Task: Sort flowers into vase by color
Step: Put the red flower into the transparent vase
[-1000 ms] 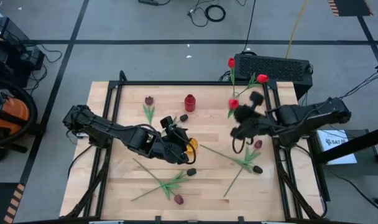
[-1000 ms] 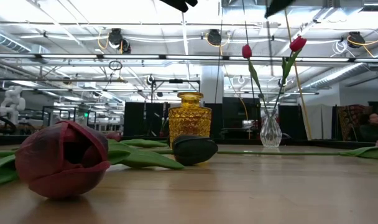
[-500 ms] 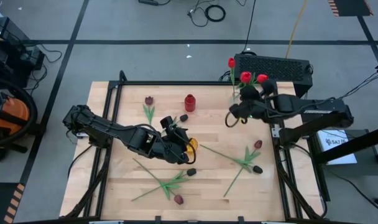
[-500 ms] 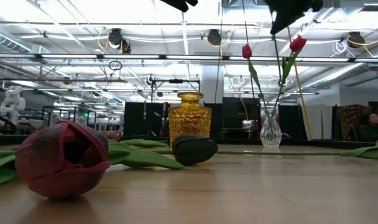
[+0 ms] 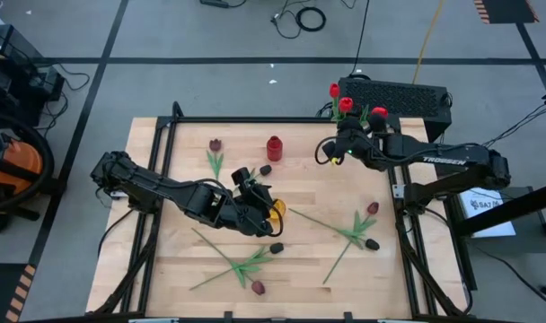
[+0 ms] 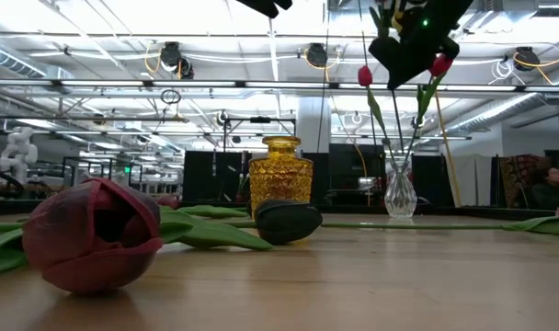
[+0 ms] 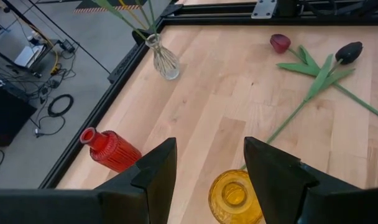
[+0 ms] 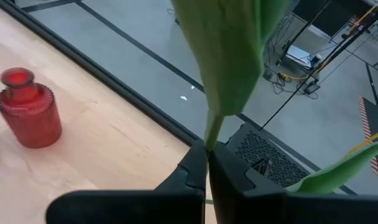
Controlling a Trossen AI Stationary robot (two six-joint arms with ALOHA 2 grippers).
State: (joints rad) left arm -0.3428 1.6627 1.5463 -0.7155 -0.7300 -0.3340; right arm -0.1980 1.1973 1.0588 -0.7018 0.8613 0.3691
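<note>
Pale wood planks made up the table (image 5: 309,193), ringed by a black frame, with grey floor and cables beyond. Above its far right corner the right claw (image 8: 207,163) hung high, its fingers pinched tight on the green stem of a red tulip (image 5: 346,105), whose leaf rose broad just ahead of the fingertips. Directly below that claw stood the clear vase (image 6: 400,195), already holding two red tulips (image 6: 365,75) upright. Well off to the claw's side along the far edge stood the red vase (image 8: 27,109).

Near mid-table the left claw (image 7: 207,168) hovered with its jaws parted, empty, and the yellow vase (image 7: 234,197) sat right below the gap between its fingers. Past it lay a maroon tulip (image 7: 280,43) and a near-black tulip (image 7: 349,51), stems crossing on the wood, well apart from the claw. Toward the near edge, behind the left claw, more tulips (image 5: 257,287) lay flat with crossed stems, one maroon head (image 6: 96,234) filling the low view. Another maroon tulip (image 5: 215,144) lay near the far left corner.
</note>
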